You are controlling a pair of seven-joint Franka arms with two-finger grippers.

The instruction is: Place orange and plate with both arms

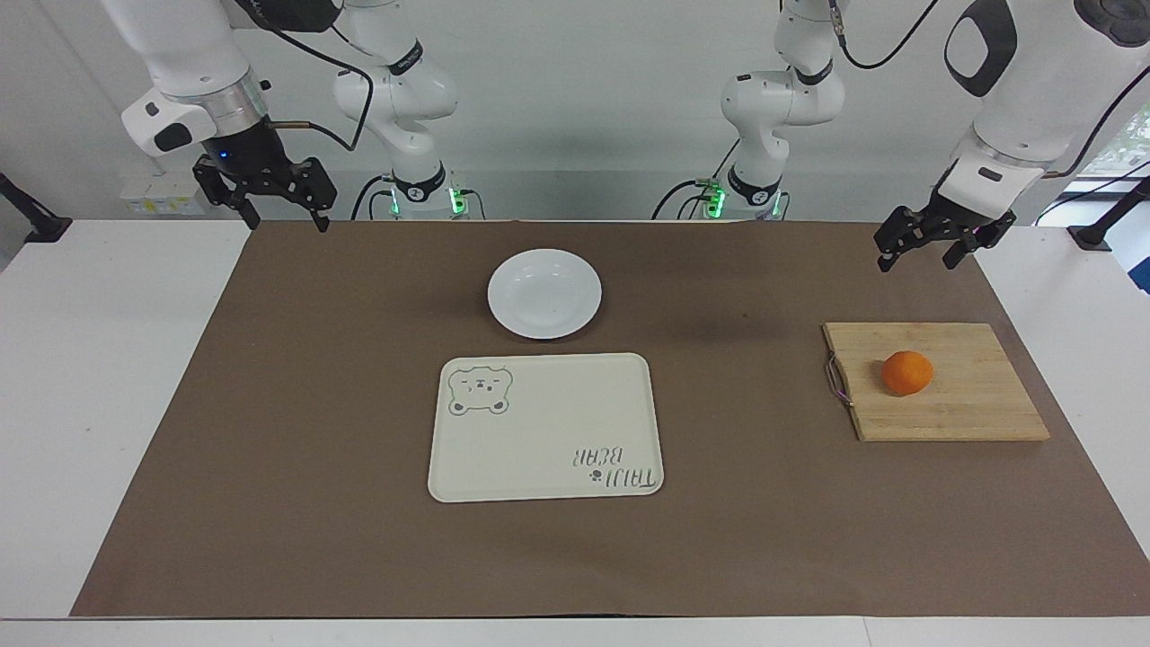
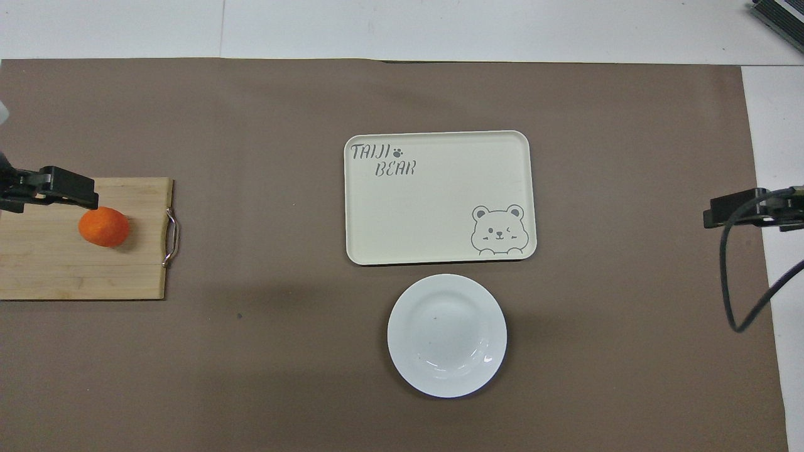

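Note:
The orange (image 1: 906, 373) (image 2: 103, 226) lies on a wooden cutting board (image 1: 961, 409) (image 2: 56, 270) toward the left arm's end of the table. The white plate (image 1: 544, 294) (image 2: 446, 335) rests empty on the brown mat, between the robots and the bear tray. My left gripper (image 1: 918, 261) hangs open in the air over the board, touching nothing. My right gripper (image 1: 286, 220) hangs open and empty above the mat toward the right arm's end.
A cream rectangular tray (image 1: 545, 427) (image 2: 440, 198) with a bear print lies mid-table, just farther from the robots than the plate. The board has a metal handle (image 1: 835, 382) on its tray-facing edge. A brown mat (image 1: 269, 449) covers most of the white table.

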